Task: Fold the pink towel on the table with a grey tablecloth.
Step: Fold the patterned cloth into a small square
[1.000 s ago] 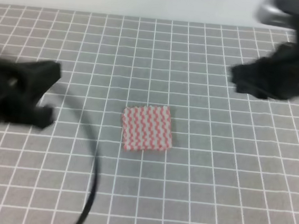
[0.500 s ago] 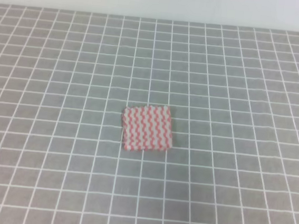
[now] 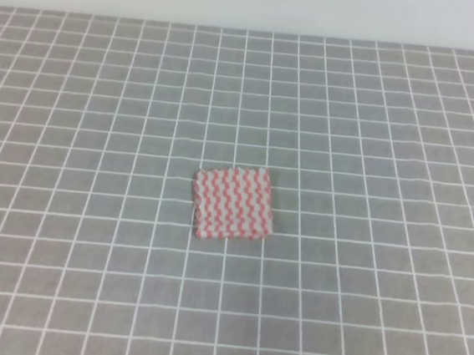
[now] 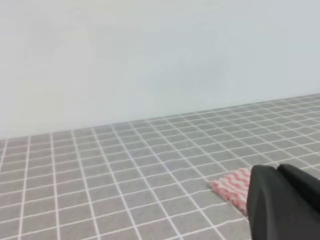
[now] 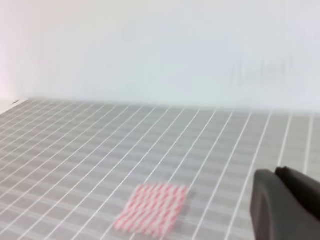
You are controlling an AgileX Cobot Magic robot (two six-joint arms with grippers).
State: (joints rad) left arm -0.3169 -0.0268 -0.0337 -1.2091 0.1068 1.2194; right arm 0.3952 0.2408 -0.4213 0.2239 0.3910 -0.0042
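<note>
— Both arms have pulled away from the far left and far right of the high view since a second ago; what remains?

— Only a dark sliver at the near left edge. The pink towel lies folded into a small square, flat on the table with a grey tablecloth, near the middle.

— And the pincers?

— The left gripper shows as a dark block at the near right of its wrist view, the towel just beyond it. The right gripper looks much the same, well apart from the towel. Neither holds anything; how wide the jaws stand cannot be told.
</note>
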